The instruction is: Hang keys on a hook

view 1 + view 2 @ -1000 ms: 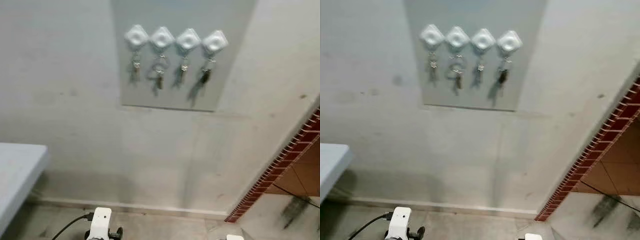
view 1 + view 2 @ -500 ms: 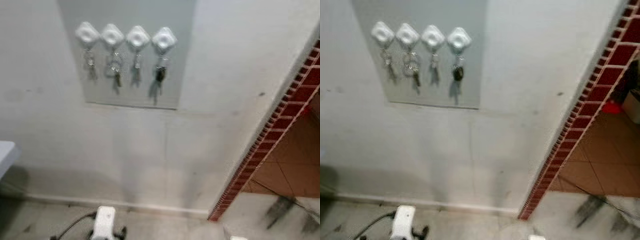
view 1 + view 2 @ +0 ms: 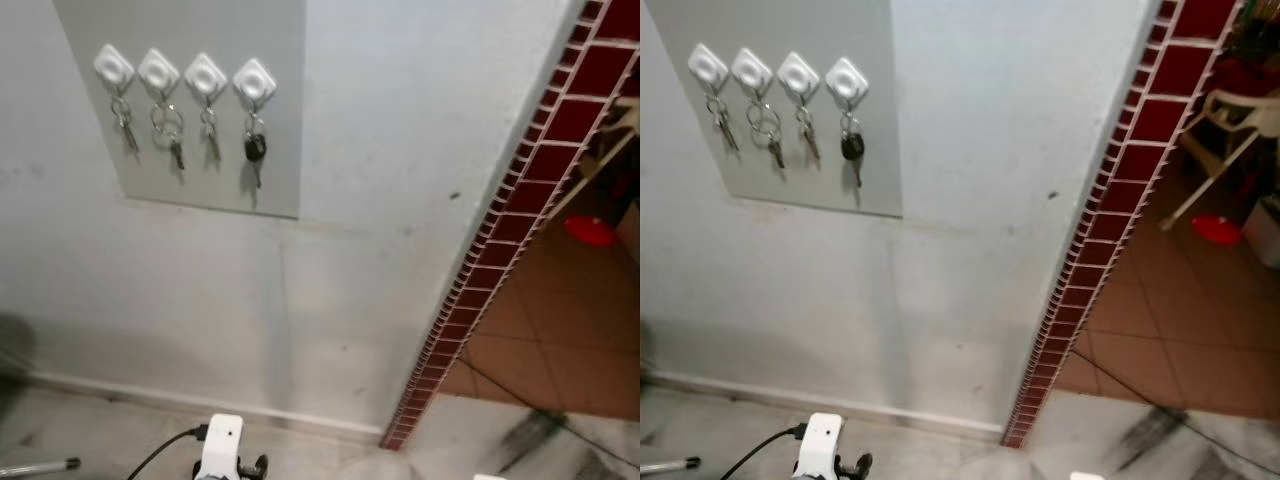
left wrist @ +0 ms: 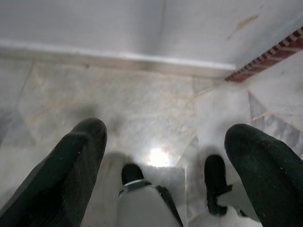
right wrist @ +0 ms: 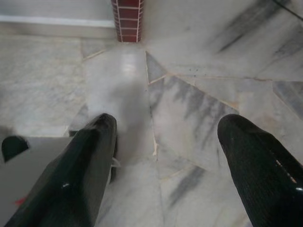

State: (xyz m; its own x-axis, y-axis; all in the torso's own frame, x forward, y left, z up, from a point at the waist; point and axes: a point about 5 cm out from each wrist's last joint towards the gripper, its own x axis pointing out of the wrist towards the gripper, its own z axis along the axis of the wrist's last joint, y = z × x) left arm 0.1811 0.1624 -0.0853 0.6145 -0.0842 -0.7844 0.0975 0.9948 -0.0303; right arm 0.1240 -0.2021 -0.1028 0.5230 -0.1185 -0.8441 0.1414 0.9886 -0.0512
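Note:
A grey panel [image 3: 220, 180] on the wall carries a row of white diamond hooks [image 3: 185, 72], each with keys hanging from it. The rightmost hook [image 3: 254, 79] holds a black car key [image 3: 255, 148]; a key ring [image 3: 166, 122] hangs on the second hook from the left. My left gripper [image 4: 165, 156] hangs low over the marble floor, open and empty, with my feet below it. My right gripper [image 5: 163, 161] also hangs open and empty over the floor. The left wrist's white camera block [image 3: 220, 450] shows at the bottom of the eye view.
A wall edge trimmed with red tiles [image 3: 500, 230] runs diagonally at the right, opening onto a terracotta tiled floor [image 3: 560, 330]. A red object [image 3: 590, 230] and a white chair [image 3: 1230, 130] stand beyond. A white skirting [image 3: 150, 400] lines the wall base. A grey rod [image 3: 40, 467] lies on the floor at left.
The camera has turned right: the key panel slid to the upper left, the white table at left left the picture, and the red-tiled opening came further into view. Both arms stay hanging.

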